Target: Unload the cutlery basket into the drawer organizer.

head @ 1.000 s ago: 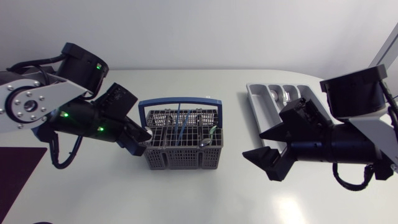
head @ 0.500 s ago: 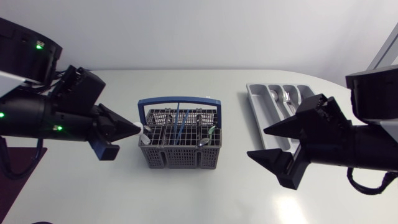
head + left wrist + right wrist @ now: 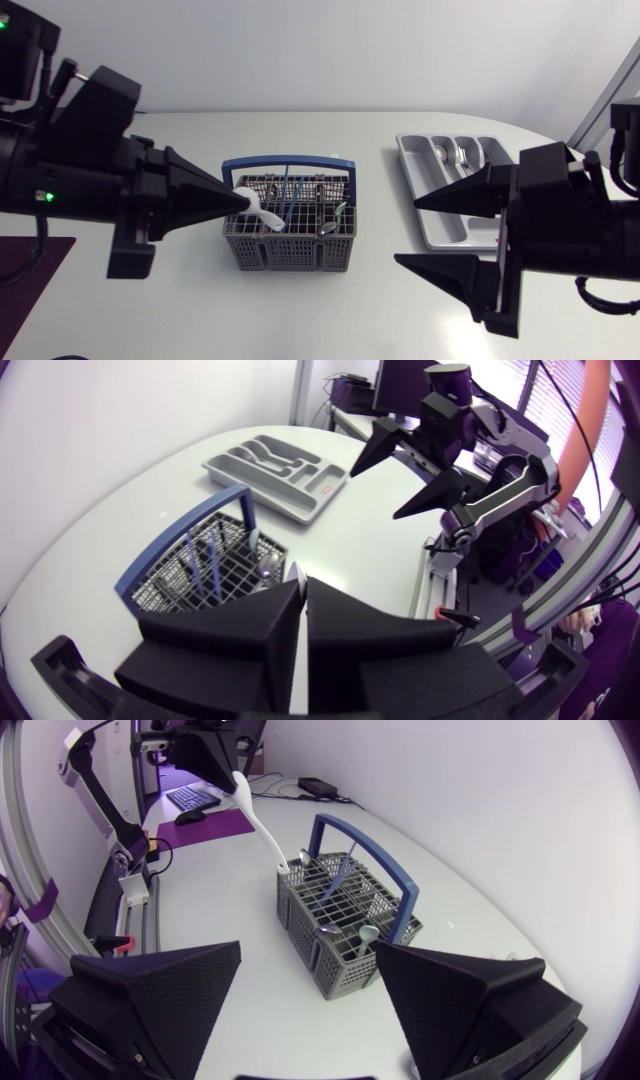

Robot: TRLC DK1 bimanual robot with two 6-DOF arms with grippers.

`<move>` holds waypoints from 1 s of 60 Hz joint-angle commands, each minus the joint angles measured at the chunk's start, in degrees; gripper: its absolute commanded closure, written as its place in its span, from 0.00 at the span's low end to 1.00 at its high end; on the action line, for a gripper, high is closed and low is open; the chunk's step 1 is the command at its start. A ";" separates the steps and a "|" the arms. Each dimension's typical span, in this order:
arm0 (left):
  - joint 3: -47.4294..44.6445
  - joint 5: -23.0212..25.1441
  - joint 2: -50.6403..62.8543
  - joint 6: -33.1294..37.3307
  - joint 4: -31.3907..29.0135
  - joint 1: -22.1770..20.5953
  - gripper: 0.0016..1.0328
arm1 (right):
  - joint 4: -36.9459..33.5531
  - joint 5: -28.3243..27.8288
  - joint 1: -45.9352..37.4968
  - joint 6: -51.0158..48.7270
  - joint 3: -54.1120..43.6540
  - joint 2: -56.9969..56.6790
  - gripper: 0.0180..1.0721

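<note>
A grey cutlery basket with a blue handle stands mid-table and holds several utensils. My left gripper hangs over its left end, shut on the rounded head of a white utensil. The utensil slants down, and its lower end is free above the basket. From the right wrist view the white utensil runs from my left gripper down towards the basket. The grey drawer organizer lies at the back right with cutlery in it. My right gripper stands open and empty beside it.
A purple mat lies at the table's left edge. In the left wrist view the basket is ahead of the fingers, and the organizer and my right gripper are beyond it.
My left arm has risen and swung its gripper over the basket's left end, drawing the white utensil up. My right arm has also lifted, its fingers staying wide.
</note>
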 commanded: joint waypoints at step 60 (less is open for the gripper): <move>19.94 19.08 28.50 16.33 -11.96 -9.85 0.88 | 2.94 -8.78 6.24 -11.23 1.92 10.71 0.60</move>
